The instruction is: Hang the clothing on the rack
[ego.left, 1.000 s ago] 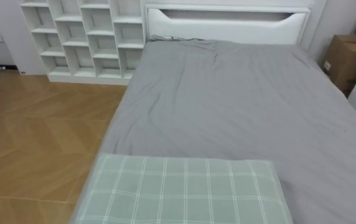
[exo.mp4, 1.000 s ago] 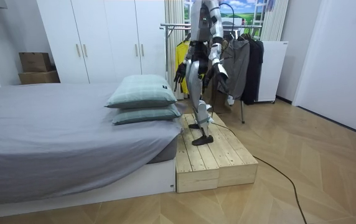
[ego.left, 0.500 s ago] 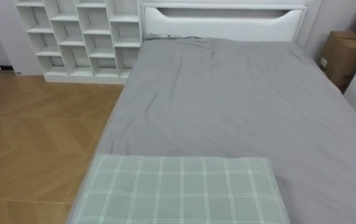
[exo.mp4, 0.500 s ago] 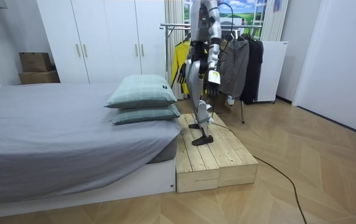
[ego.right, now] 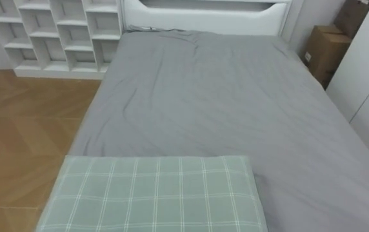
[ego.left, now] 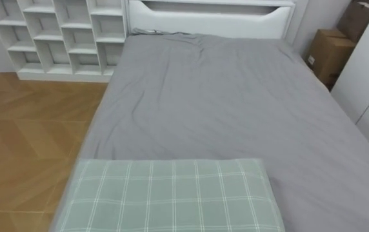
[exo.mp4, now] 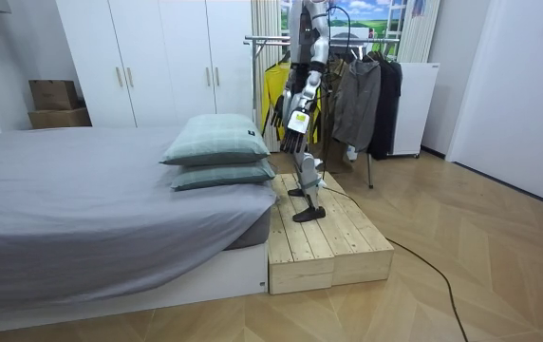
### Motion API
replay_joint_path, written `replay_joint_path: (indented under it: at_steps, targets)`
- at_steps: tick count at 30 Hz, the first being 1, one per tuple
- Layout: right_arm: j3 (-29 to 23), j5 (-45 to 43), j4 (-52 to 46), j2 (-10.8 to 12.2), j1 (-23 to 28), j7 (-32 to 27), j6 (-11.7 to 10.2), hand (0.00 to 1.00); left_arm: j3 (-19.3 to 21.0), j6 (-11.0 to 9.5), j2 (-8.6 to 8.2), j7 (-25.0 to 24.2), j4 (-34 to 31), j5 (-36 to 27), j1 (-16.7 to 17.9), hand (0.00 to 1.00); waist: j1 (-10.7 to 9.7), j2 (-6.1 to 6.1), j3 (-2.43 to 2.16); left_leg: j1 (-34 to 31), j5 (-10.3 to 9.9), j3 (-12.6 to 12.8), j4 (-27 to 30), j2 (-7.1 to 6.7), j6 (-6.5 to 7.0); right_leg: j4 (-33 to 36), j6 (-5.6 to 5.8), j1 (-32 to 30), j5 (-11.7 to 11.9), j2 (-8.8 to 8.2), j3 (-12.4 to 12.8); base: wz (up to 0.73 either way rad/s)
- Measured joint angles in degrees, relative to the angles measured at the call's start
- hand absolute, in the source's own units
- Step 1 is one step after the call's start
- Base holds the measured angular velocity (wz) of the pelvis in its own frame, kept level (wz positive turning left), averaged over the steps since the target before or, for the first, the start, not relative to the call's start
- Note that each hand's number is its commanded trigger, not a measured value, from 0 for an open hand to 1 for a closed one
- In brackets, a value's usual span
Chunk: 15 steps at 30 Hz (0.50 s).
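Note:
I stand on a wooden platform at the end of a bed, facing it. Behind me a clothes rack carries a yellow garment, a grey jacket and a dark garment. My left hand hangs in front of my hip with relaxed fingers and holds nothing. Beyond my body my right hand hangs open and holds nothing. No clothing lies on the grey bed sheet.
Two green checked pillows are stacked at the bed's near end, just below me. White cube shelves and wooden floor lie to my left, cardboard boxes and a white wardrobe to my right.
My left arm has swung forward from beside the grey jacket to the front of my hip. The eye view has turned a little to the right.

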Motion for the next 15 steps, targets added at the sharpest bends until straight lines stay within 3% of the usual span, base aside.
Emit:
replay_joint_path:
  at_steps: [15]
  targets:
    - [-0.03,2.38,1.86,-0.06,-0.11,-0.11,-1.14,0.0,-0.05,-0.36,0.23,-2.22,1.63,0.13,-0.24,0.0,-0.21,0.71,0.33,0.19,0.03,0.35,-0.7,-0.02,-0.04,0.01,-0.01,0.56,0.0,0.01,0.14,0.0]
